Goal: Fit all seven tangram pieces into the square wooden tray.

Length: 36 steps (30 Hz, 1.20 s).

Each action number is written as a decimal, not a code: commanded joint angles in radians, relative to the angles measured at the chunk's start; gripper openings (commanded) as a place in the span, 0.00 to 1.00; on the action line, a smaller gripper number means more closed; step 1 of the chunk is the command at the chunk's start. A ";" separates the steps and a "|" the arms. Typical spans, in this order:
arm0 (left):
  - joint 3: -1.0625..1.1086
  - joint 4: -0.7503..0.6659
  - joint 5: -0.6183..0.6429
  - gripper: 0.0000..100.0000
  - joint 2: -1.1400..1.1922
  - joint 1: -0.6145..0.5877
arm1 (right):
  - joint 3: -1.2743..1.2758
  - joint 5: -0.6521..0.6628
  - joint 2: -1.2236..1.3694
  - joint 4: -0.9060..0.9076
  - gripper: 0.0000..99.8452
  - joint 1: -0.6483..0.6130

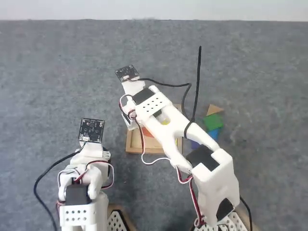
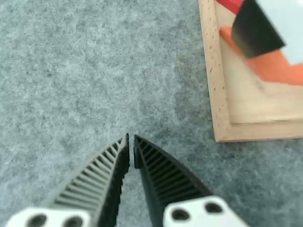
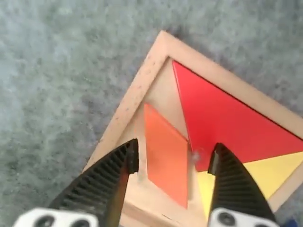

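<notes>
Tray: the square wooden tray [image 3: 137, 90] lies mid-table on the grey carpet [image 1: 57, 72], right of the left arm [image 1: 82, 192] and under the outstretched right arm [image 1: 168, 130].
Right gripper: the right gripper [image 3: 175, 149] hangs over the tray's left part, jaws spread wide, one on each side of the orange piece, nothing held.
Orange piece: the orange parallelogram [image 3: 165, 156] lies inside the tray by the left rim. Its long side runs just beside the red triangle, and bare tray floor shows around it. I cannot tell whether it sits flat.
Red piece: the red triangle [image 3: 227, 123] is in the tray, one point in the far corner.
Yellow piece: the yellow piece [image 3: 265, 175] is in the tray, touching the red triangle's edge.
Left gripper: the left gripper [image 2: 131, 139] is over bare carpet left of the tray's near corner, jaws closed together, empty.
Loose pieces: a green piece [image 1: 211, 122], a blue piece [image 1: 195, 143] and a tan triangle [image 1: 214, 109] lie on the carpet just right of the tray.
</notes>
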 commanded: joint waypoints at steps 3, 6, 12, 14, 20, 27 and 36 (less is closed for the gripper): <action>-0.010 0.003 -0.002 0.02 -0.017 0.006 | -0.035 0.063 -0.136 0.007 0.24 0.016; -0.010 0.003 -0.002 0.02 -0.017 0.006 | 0.034 0.094 -0.274 0.010 0.24 0.051; -0.010 0.003 -0.002 0.02 -0.017 0.006 | 0.463 0.249 -0.619 -0.209 0.16 0.136; -0.010 0.003 -0.002 0.02 -0.017 0.006 | 0.646 0.293 -0.677 -0.328 0.10 0.131; -0.010 0.003 -0.002 0.02 -0.017 0.006 | 0.801 0.305 -0.697 -0.400 0.02 0.096; -0.010 0.003 -0.002 0.02 -0.017 0.006 | 0.786 0.305 -0.605 -0.398 0.02 0.077; -0.010 0.003 -0.002 0.02 -0.017 0.006 | 0.680 0.305 -0.418 -0.389 0.02 0.041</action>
